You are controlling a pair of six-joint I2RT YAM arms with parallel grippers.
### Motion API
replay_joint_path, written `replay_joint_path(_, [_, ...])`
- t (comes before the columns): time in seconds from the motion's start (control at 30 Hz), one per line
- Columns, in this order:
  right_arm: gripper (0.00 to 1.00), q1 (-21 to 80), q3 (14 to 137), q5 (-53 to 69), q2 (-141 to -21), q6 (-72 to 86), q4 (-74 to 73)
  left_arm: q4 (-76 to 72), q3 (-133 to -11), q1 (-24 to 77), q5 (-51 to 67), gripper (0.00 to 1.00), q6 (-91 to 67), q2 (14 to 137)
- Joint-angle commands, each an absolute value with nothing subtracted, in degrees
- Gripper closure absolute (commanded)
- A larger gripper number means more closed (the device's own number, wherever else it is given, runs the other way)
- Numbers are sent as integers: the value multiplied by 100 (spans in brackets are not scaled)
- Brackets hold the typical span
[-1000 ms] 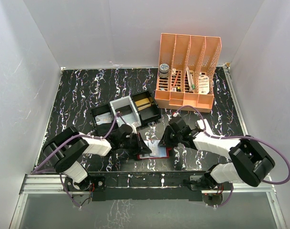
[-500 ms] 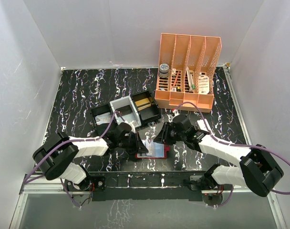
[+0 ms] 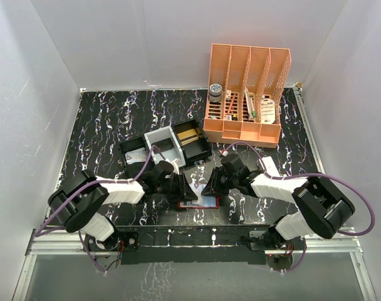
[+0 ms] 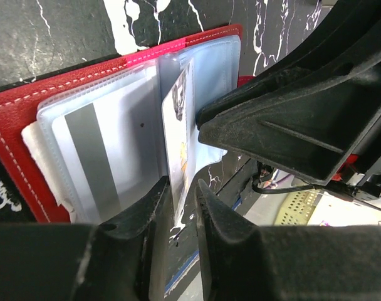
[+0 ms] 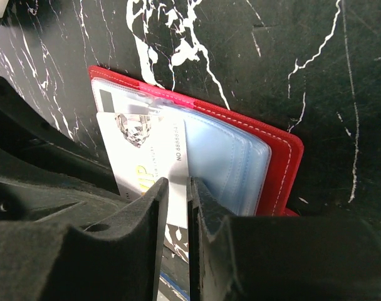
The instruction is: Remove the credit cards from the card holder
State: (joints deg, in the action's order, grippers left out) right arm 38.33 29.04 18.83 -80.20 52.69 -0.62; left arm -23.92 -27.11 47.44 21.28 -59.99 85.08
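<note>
One card (image 5: 146,157) has risen from the holder (image 5: 284,163), standing between the still-open fingers of the left end effector (image 4: 181,188), so extraction looks nearly done.

Red card holder (image 5: 279,164) with white stitching, white printed card (image 5: 146,153), black table (image 3: 103,119) veined white, orange rack (image 3: 248,69)

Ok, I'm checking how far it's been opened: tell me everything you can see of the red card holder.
The card holder is a flat red leather-like wallet with pale stitching, lying open on the black marbled table. Clear plastic sleeves fan from it; one holds a card with a grey stripe. A white printed card stands partly out, reaching into the narrow finger gaps of the left gripper and the right gripper.
</note>
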Motion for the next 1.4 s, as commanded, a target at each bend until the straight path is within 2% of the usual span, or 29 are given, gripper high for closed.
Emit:
replay_joint_path(0.0, [83,3817,2792,1670,-8131,5104,-186,-3016,-2700,4728,2460,80,-6219,8725])
replay_joint_path(0.2, [83,3823,2906,1547,-8007,4998,-390,-2589,-2719,4721,2250,99,-6137,8560])
replay_joint_path(0.33, [81,3815,3043,1529,-7778,4917,-475,-1727,-2815,4724,1856,100,-5816,8087])
replay_joint_path(0.5, [66,3815,3145,1551,-7137,4951,-377,-940,-2851,4720,1502,100,-5524,7393])
replay_joint_path(0.7, [38,3806,3173,1317,-6384,5147,-272,-70,-2954,4635,1157,100,-5192,6550])
replay_joint_path(0.97, [29,3812,2479,736,-5178,5921,796,-192,-2627,3794,2101,100,-4889,5479])
replay_joint_path(1.1, [14,3810,2057,744,-4736,6100,1497,-449,-2486,3543,2315,100,-4853,4995])
replay_joint_path(1.27, [10,3809,1611,905,-4400,6021,1982,-625,-2375,3401,2576,100,-4855,4554])
replay_joint_path(1.37, [5,3808,1555,1094,-4407,6165,2182,-908,-2174,3265,2733,100,-5012,4200])
